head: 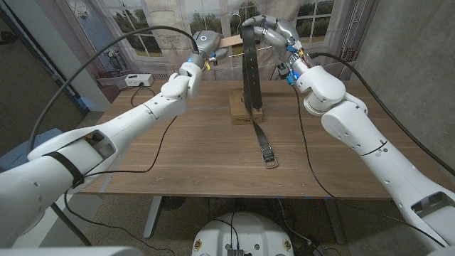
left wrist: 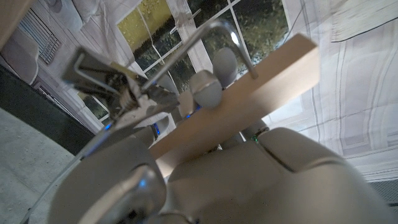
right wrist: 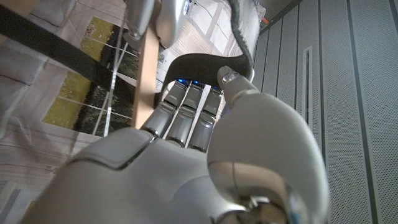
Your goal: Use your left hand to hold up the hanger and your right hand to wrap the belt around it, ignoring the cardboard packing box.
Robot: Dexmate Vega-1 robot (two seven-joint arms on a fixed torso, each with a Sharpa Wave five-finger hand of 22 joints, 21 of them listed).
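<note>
My left hand [head: 202, 45] grips a wooden hanger [head: 225, 42] and holds it in the air above the far middle of the table. In the left wrist view the hanger's pale bar [left wrist: 261, 87], its metal hook [left wrist: 214, 28] and a metal clip [left wrist: 102, 65] stand above my left hand [left wrist: 249, 180]. A dark belt [head: 249, 67] hangs at the hanger, down past the cardboard box [head: 237, 107]. Its buckle [head: 271, 162] lies on the table. My right hand [head: 275, 30] holds the belt's top end beside the bar. In the right wrist view, my right hand [right wrist: 186, 155] pinches the belt [right wrist: 241, 34] next to the bar [right wrist: 147, 68].
A small white device [head: 135, 80] sits at the table's far left corner. Thin black cables [head: 165, 135] run across the wooden table [head: 192, 160] on both sides of the belt. A backdrop printed with windows hangs behind the table.
</note>
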